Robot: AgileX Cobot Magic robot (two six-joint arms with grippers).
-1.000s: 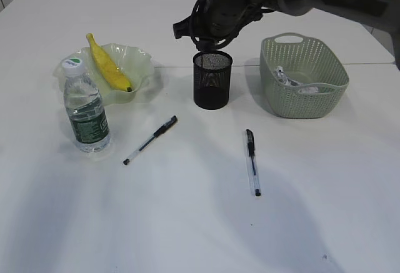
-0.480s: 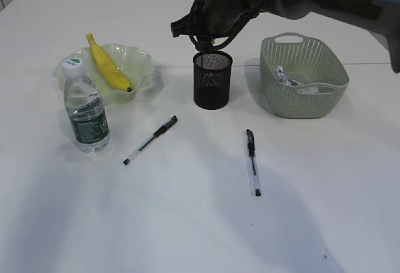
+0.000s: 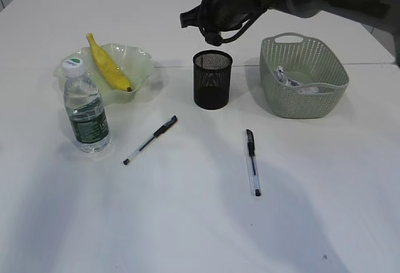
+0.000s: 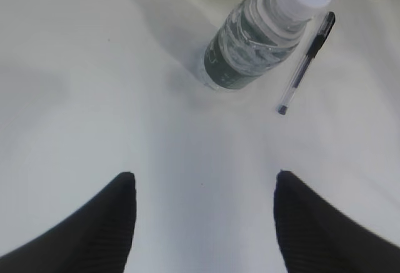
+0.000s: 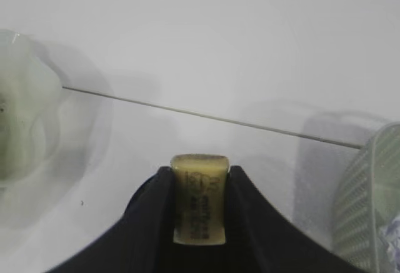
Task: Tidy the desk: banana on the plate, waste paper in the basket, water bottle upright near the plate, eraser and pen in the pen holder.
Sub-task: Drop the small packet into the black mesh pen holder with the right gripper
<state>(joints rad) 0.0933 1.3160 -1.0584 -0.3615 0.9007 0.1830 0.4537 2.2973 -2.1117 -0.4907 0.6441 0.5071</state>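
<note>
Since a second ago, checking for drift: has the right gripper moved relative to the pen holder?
Yes. The right gripper, clamping the eraser, has risen away from the pen holder.

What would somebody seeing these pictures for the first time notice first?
Probably the right pincer above the black mesh cylindrical pen holder at the desk's back, clamping a small yellowish rectangular eraser. Next, the curved yellow banana lying in the pale green ruffled plate at the left, and two clear-barrelled pens, and, loose in front.

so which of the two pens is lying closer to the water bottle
The pen lying diagonally just right of the water bottle; the other pen lies nearly straight, farther right, below the basket.
</note>
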